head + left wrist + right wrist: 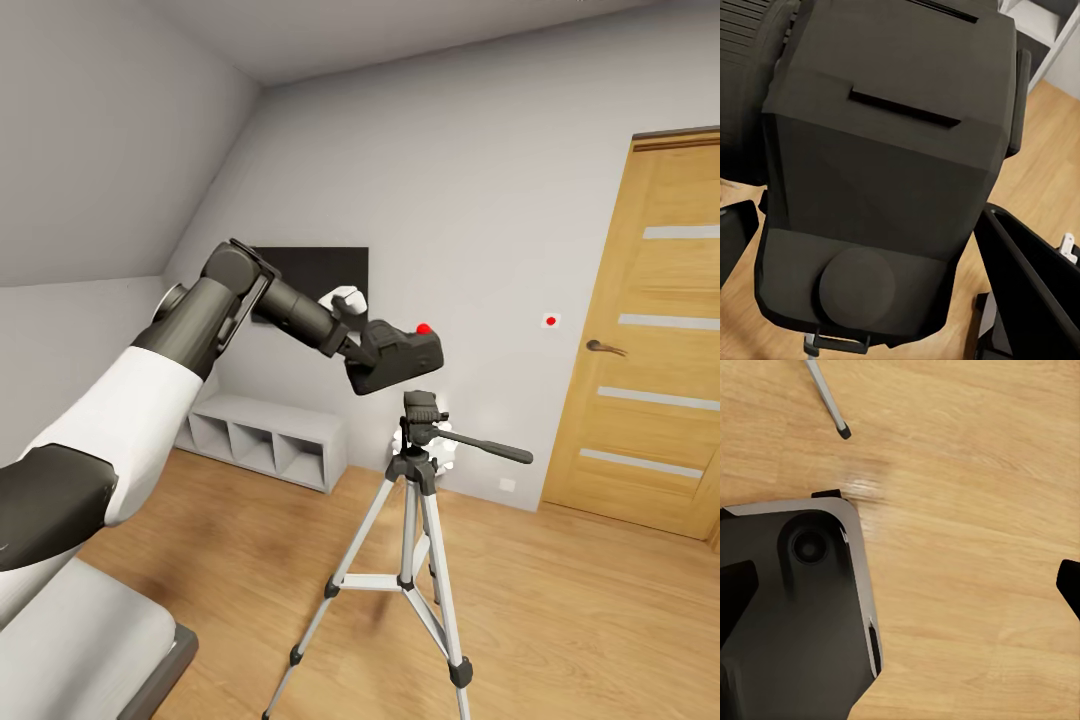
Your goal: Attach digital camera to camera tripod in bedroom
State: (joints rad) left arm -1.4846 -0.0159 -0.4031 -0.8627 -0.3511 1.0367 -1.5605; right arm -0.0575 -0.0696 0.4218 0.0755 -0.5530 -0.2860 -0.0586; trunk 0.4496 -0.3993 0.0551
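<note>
My left gripper (370,350) is shut on the digital camera (405,356), a matte-black body with a red button (424,328) on top. I hold it tilted in the air, just above and slightly left of the black head (420,408) of the camera tripod (415,520), without touching it. The tripod stands on silver legs, its long pan handle (490,447) pointing right. In the left wrist view the camera (885,150) sits between the dark fingers (1027,292). My right gripper (900,592) is open, fingertips (1069,585) wide apart over the wood floor near a tripod foot (844,432).
A wooden door (650,340) stands at the right. A low white shelf (265,440) sits against the far wall below a dark wall TV (320,268). The grey bed corner (100,650) is at the lower left. My base (795,615) shows over the floor.
</note>
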